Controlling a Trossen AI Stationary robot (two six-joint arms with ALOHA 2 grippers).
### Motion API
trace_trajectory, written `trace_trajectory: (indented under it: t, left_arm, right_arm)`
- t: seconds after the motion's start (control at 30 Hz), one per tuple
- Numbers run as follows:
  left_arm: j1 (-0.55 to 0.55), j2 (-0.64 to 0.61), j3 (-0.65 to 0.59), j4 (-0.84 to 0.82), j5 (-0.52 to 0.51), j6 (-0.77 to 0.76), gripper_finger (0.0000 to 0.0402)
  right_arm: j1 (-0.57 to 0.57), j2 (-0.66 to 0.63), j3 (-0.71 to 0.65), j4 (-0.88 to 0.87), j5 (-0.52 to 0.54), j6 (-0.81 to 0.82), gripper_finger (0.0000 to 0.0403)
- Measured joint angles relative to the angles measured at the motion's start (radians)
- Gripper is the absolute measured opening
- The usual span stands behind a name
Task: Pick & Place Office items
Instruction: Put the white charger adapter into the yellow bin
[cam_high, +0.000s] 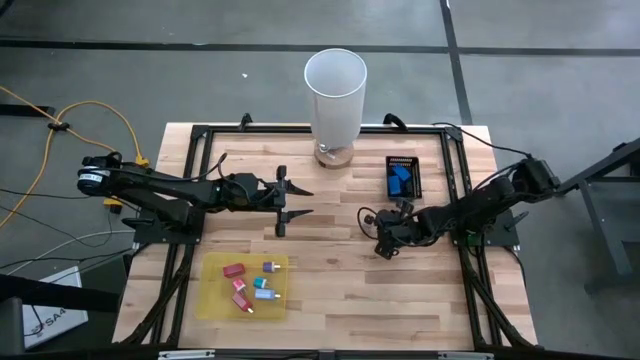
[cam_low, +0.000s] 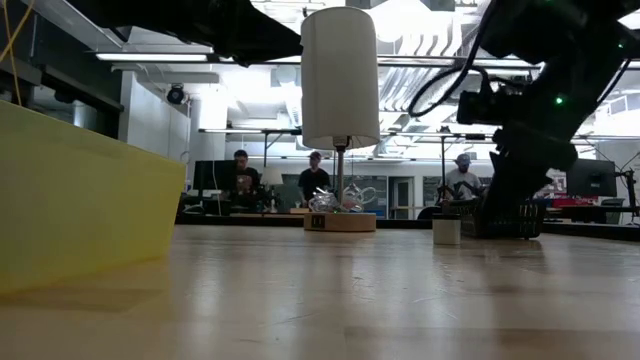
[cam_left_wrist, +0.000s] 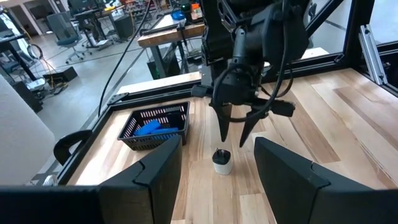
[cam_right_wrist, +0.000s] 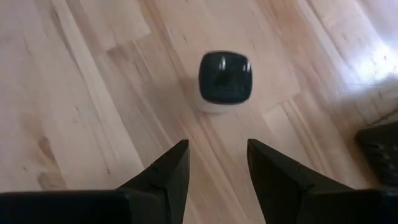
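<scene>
Blue bits are already sitting in the black tray (cam_high: 404, 177), so I'd call this partly done, but there's plenty left: five or six red, pink and teal items (cam_high: 249, 283) are in the yellow bin (cam_high: 212, 300), well away from the tray. The one I'm on now is a small whitish pot with a dark top (cam_right_wrist: 225, 81), standing upright on the bare wood just in front of the tray. My right gripper (cam_right_wrist: 215, 167) hangs straight over it, fingers spread with nothing between them and tips short of the pot, so no grab yet; the left wrist view shows the same, tips just above and apart from it. My left gripper (cam_high: 281, 201) waits on the far side of the table from the tray, fingers parted and empty. Next I reckon it's drop, pinch, carry to the tray, then work through the bin. As for writing: nothing readable on the pot or tray. There's a white tag (cam_high: 47, 317) on the floor off the table's edge with dark letters, but I can't make them out.
</scene>
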Motion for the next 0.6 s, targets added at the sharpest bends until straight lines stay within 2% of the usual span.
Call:
trace_trajectory:
  t: [0.6]
  left_arm:
    - [0.000, 0.000, 0.000, 0.003, 0.000, 0.000, 0.0194]
  right_arm:
    - [0.000, 0.012, 0.001, 0.020, 0.002, 0.003, 0.0148]
